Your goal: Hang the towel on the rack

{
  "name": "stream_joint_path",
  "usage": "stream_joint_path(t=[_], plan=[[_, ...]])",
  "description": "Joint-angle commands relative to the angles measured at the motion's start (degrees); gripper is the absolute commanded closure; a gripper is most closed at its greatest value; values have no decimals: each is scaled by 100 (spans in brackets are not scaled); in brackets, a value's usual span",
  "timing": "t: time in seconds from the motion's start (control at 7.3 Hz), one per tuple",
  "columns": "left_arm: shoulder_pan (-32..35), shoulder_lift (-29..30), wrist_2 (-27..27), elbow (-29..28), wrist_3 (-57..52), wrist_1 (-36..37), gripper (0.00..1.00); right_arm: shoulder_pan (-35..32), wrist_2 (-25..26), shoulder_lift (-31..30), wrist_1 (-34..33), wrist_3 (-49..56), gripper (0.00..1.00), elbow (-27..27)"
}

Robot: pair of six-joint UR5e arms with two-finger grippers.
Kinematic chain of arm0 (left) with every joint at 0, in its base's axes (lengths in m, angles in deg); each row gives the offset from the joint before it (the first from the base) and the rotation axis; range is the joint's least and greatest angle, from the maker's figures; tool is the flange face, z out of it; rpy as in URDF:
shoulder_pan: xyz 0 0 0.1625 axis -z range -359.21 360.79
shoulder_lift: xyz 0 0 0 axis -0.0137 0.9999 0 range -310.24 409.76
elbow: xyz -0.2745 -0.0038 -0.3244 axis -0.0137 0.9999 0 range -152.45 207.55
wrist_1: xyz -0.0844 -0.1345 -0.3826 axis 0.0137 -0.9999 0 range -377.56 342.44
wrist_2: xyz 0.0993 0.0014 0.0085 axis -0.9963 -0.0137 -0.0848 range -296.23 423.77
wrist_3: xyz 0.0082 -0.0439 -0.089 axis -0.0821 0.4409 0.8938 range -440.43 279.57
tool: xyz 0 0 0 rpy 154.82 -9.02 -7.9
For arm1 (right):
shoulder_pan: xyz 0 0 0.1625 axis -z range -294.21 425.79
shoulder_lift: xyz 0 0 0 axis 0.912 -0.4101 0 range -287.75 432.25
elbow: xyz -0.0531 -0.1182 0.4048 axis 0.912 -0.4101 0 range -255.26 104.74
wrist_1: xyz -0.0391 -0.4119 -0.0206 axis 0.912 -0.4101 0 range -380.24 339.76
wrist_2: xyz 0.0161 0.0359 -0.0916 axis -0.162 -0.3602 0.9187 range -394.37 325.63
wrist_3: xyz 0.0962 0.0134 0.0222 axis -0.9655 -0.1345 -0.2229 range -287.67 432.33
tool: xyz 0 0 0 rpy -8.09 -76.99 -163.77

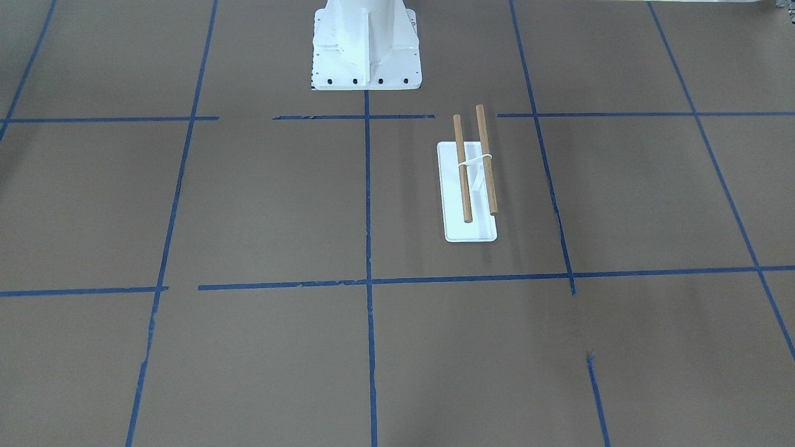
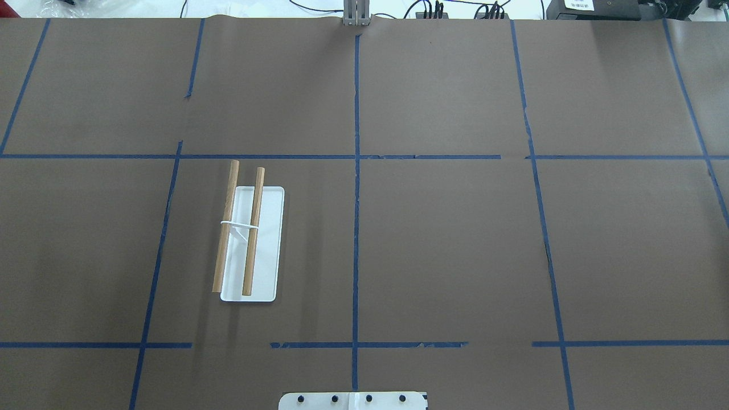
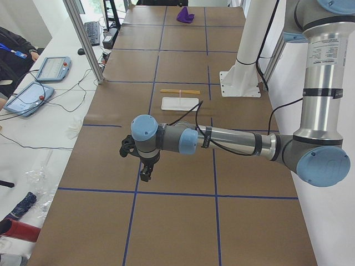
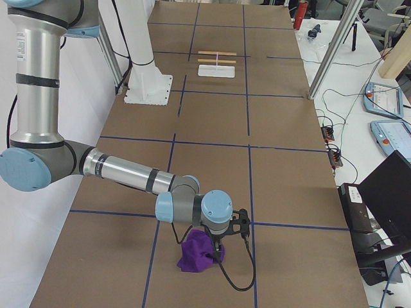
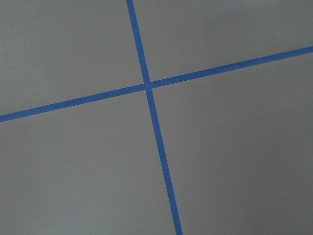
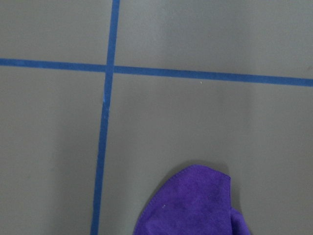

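The towel (image 4: 191, 260), judged light, limp and soft, is best pinched at a raised fold; whether the fingers of the left gripper (image 3: 145, 173) or right gripper (image 4: 219, 254) are parted cannot be told.

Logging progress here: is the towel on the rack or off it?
Off. The rack has both rods bare; the towel lies crumpled on the table, far from it.

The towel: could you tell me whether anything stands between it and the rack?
Nothing visible does. In the exterior right view, only bare table with blue tape lines lies between the towel at the near end and the rack at the far end; the white pedestal stands off to one side.
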Motion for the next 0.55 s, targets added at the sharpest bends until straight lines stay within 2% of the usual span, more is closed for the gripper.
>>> stream_joint_path(t=[0.0,0.41], plan=[[0,31,16,54,-1,-1,0,8,6,-162,83,289,0,-372],[8,84,16,72,7,-1,0,8,93,-102,83,712,0,-673]])
